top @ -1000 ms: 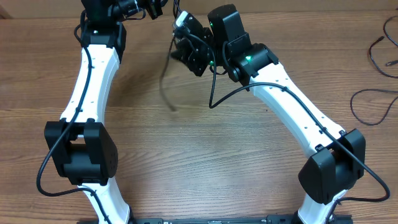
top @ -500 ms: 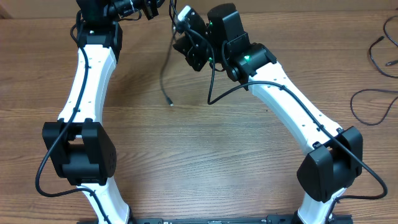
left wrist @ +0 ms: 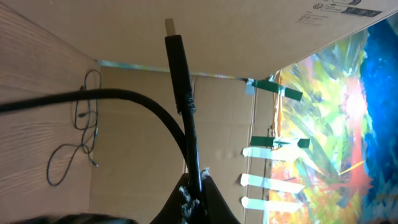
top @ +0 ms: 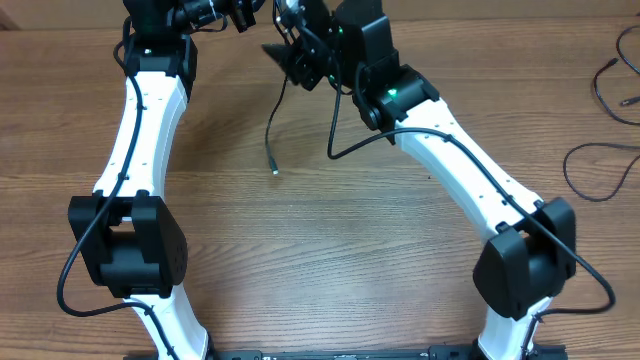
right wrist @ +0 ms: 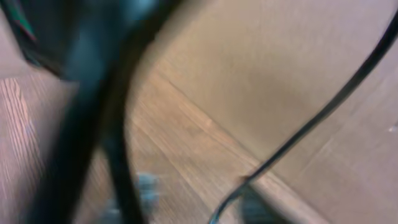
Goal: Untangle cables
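**Both arms reach to the far edge of the bench [top: 330,240], with a black cable [top: 270,120] hanging down between them.**

Seen from above, the black cable drops from just beside the right fingers [top: 288,52]. Its silvery tip [top: 275,172] is low at the bench, but I cannot tell if it touches. In the left wrist view the left fingers [left wrist: 211,208] are clenched on the black cable, and its plug end [left wrist: 176,50] sticks out past them toward a cardboard wall [left wrist: 236,37]. The right wrist view is too blurred, so I cannot tell if the right fingers grip anything. More loose cables [top: 590,170] lie at the right edge of the bench, well apart.
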Available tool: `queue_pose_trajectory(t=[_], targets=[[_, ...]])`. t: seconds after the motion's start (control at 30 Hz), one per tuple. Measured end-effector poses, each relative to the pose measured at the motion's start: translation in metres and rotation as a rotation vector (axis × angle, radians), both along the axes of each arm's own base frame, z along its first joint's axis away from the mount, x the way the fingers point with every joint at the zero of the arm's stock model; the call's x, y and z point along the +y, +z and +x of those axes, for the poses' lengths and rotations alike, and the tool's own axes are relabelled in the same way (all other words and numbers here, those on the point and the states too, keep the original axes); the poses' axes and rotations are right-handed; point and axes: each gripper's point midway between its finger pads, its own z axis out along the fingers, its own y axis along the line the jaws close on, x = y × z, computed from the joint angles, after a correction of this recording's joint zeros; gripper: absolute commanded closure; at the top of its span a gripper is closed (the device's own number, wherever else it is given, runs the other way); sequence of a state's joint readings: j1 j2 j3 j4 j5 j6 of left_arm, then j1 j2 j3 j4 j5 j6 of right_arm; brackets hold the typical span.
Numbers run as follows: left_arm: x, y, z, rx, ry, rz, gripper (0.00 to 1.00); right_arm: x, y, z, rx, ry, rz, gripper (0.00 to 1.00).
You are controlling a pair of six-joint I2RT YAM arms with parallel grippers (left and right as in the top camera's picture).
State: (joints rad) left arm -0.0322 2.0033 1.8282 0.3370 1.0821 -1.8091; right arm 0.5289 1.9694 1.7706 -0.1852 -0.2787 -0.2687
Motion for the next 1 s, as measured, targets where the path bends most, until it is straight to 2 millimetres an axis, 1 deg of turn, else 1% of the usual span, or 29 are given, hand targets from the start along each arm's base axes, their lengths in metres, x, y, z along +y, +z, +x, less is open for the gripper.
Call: queue_pose_trajectory(t=[0.13, 0.17, 0.23, 0.27, 0.3, 0.37, 0.4, 0.47, 0.6, 0.63, 0.67, 0.77, 0.83, 0.87, 0.9, 0.93, 1.0], targets=[[0.001, 0.000, 0.000, -0.008, 0.000, 0.003, 0.96, 0.003, -0.023, 0.005, 0.042, -0.001, -0.017, 0.96], [0.002, 0.002, 0.000, -0.026, 0.003, 0.006, 0.91, 0.003, -0.026, 0.005, 0.049, -0.001, -0.022, 0.96], [0.008, 0.011, -0.002, -0.141, 0.010, 0.032, 0.76, 0.002, -0.027, 0.005, 0.054, -0.004, -0.025, 0.96], [0.012, 0.014, -0.003, -0.190, 0.011, 0.047, 0.66, 0.000, -0.029, 0.005, 0.061, -0.010, -0.031, 0.96], [0.015, 0.017, -0.005, -0.227, 0.009, 0.061, 0.58, -0.002, -0.032, 0.006, 0.069, -0.017, -0.037, 0.96], [0.023, 0.018, -0.006, -0.291, 0.009, 0.096, 0.41, -0.011, -0.037, 0.010, 0.092, -0.043, -0.046, 0.96], [0.027, 0.017, -0.006, -0.316, 0.010, 0.113, 0.33, -0.018, -0.039, 0.013, 0.111, -0.062, -0.045, 0.96], [0.039, 0.015, -0.007, -0.373, 0.010, 0.155, 0.21, -0.038, -0.044, 0.023, 0.142, -0.112, -0.043, 0.96], [0.056, 0.019, -0.011, -0.484, 0.008, 0.217, 0.04, -0.099, -0.055, 0.048, 0.214, -0.251, -0.036, 0.96], [0.058, 0.021, -0.012, -0.519, 0.007, 0.232, 0.01, -0.114, -0.056, 0.052, 0.232, -0.283, -0.033, 0.96], [0.059, 0.023, -0.013, -0.553, 0.003, 0.246, 0.01, -0.131, -0.056, 0.055, 0.252, -0.320, -0.033, 0.96], [0.055, 0.026, -0.018, -0.628, -0.014, 0.274, 0.01, -0.174, -0.055, 0.056, 0.310, -0.402, -0.036, 0.96], [0.053, 0.026, -0.020, -0.652, -0.020, 0.292, 0.01, -0.203, -0.046, 0.055, 0.347, -0.460, -0.040, 0.96], [0.050, 0.023, -0.021, -0.651, -0.024, 0.303, 0.01, -0.217, -0.037, 0.054, 0.362, -0.486, -0.039, 0.96], [0.050, 0.021, -0.021, -0.642, -0.020, 0.314, 0.00, -0.232, -0.024, 0.055, 0.362, -0.514, -0.033, 0.96], [0.048, 0.017, -0.020, -0.619, -0.012, 0.328, 0.00, -0.243, -0.012, 0.056, 0.356, -0.535, -0.026, 0.96], [0.050, 0.006, -0.016, -0.547, 0.041, 0.382, 0.00, -0.271, 0.024, 0.058, 0.314, -0.595, 0.001, 0.96]])
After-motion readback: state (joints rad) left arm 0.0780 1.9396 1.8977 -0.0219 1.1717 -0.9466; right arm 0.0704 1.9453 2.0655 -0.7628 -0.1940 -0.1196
